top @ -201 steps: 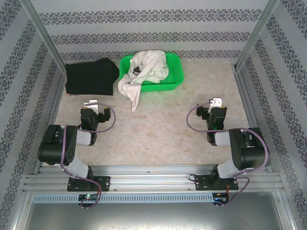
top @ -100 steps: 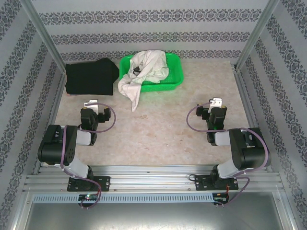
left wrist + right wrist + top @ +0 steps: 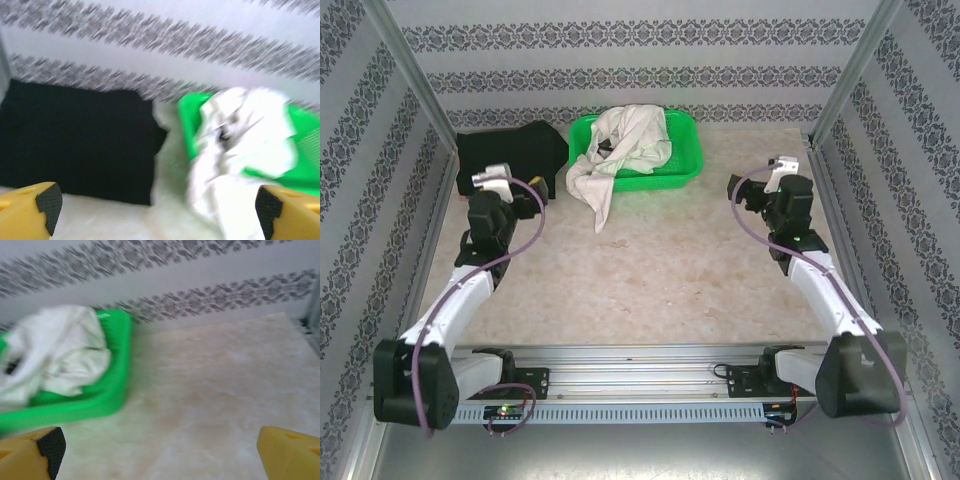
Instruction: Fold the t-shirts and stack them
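The black t-shirt lies folded flat at the back left of the table; the left wrist view has it ahead and to the left. A crumpled cream t-shirt fills the green basket and hangs over its front left edge onto the table. My left gripper hovers just in front of the black shirt's near edge, open, nothing between its fingers. At the right, my right gripper is open over bare table, with the basket and cream shirt to its left.
Patterned walls close the table in on three sides. Metal posts stand at the back corners. Bare table surface stretches across the middle and the right side, between the two arms.
Both arms have risen higher above the table, moving only slightly across it. Both grippers stayed open. The shirts have not moved.
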Tool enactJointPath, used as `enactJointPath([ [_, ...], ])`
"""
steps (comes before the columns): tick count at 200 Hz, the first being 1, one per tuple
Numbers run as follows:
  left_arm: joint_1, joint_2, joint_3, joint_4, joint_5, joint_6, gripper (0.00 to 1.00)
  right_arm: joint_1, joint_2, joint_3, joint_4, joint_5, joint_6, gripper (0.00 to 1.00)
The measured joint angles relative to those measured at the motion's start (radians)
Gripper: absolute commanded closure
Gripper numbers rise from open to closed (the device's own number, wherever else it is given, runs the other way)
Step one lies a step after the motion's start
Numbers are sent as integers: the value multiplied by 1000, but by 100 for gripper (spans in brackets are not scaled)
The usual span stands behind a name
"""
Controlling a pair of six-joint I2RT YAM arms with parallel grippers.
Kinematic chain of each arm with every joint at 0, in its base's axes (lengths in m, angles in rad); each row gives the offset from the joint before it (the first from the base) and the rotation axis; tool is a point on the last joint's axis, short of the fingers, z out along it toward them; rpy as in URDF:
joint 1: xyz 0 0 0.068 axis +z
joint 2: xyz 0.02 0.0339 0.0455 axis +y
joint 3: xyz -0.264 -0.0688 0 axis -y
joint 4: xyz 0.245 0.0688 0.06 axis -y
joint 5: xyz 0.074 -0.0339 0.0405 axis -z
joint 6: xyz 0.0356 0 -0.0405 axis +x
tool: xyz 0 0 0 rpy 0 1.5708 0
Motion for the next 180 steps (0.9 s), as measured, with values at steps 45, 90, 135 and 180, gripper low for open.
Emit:
enactJointPath([
  [45, -61, 203, 425, -458, 117, -195, 0, 0, 227, 253, -296, -279, 180, 2],
  [90, -74, 527, 698, -724, 256, -278, 0, 5, 459, 420, -405, -441, 275, 2],
  [135, -74, 763, 926, -902, 258, -282, 5, 17, 625, 557, -412, -518, 321, 3],
  [180, -72, 902, 1091, -987, 216, -270, 8, 29, 741, 640, -426, -534, 333, 4],
])
